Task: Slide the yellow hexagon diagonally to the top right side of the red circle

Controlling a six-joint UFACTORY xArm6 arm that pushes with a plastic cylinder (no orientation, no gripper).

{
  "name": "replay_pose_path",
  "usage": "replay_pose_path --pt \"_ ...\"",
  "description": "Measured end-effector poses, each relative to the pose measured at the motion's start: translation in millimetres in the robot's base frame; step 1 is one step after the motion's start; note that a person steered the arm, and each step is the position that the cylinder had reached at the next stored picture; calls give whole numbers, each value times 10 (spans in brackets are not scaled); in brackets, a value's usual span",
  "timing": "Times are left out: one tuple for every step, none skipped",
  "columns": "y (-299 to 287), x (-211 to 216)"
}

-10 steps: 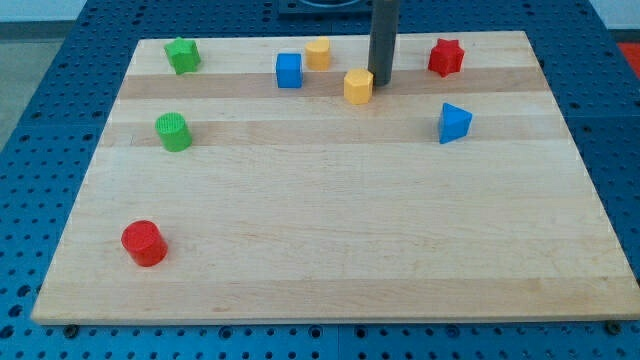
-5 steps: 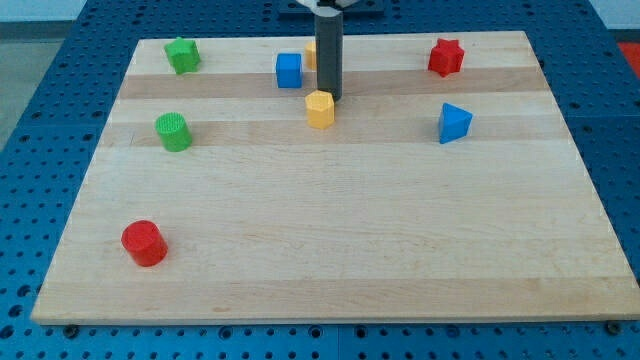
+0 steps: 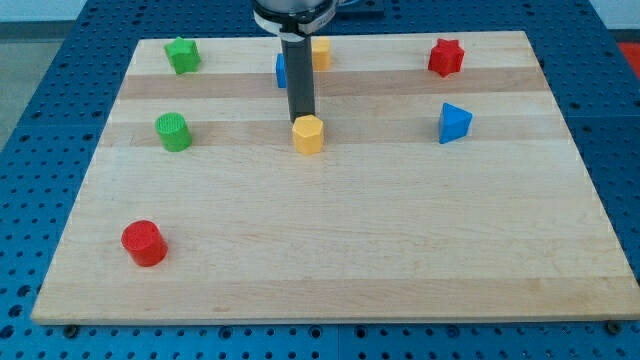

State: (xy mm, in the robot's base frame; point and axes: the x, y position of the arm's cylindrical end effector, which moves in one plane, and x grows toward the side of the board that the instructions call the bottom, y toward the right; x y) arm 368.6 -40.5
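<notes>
Touching the yellow hexagon's (image 3: 308,133) top edge, my tip (image 3: 302,119) holds nothing; the rod hides most of a blue cube (image 3: 281,70) behind, a yellow cylinder (image 3: 320,52) beside.

Bright, even overhead lighting; sharp focus throughout; blocks cast faint soft shadows on the wooden board (image 3: 330,240); no glare.

pale wooden board (image 3: 330,240) with visible grain and a smooth, faintly satin finish lies on a blue perforated table (image 3: 40,150); matt plastic-looking blocks include a yellow hexagon (image 3: 308,133) and ridged red circle (image 3: 143,243); the rod (image 3: 300,75) looks dark and matt.
</notes>
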Motion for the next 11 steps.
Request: replay_pose_path --pt "13 44" --pt "35 87" --pt "50 172" --pt "114 228" --pt "251 279" --pt "283 403" --pt "283 607" --pt "283 820" --pt "283 1021" --pt "283 1162" --pt "283 1256"
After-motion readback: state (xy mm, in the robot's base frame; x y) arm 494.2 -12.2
